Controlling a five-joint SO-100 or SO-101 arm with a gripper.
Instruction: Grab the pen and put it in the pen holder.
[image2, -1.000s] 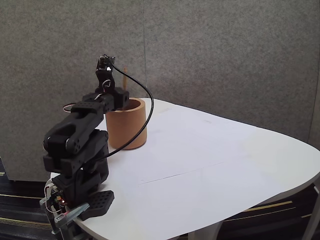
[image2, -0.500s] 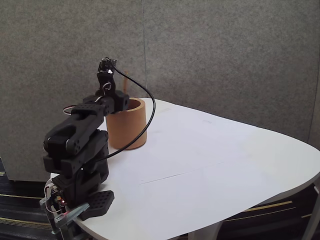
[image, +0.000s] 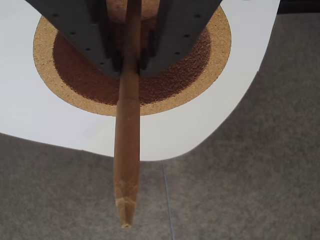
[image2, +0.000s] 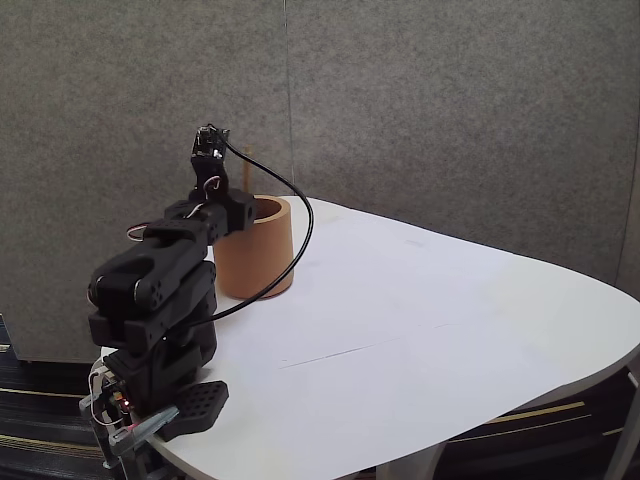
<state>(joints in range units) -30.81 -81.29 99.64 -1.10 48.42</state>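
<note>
While pincer-held (image: 129, 67), pen (image: 127, 145) upright.

Soft, even, light with some shadow; slightly soft focus.

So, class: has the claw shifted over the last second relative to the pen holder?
Yes. In the fixed view the claw has drifted slightly left against the pen holder, pen gripped.

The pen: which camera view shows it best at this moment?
The wrist view shows it best: the pen runs down the middle of the picture, clamped by the hand, above the open pen holder. In the fixed view only a thin tan sliver shows above the holder, behind the arm.
</note>
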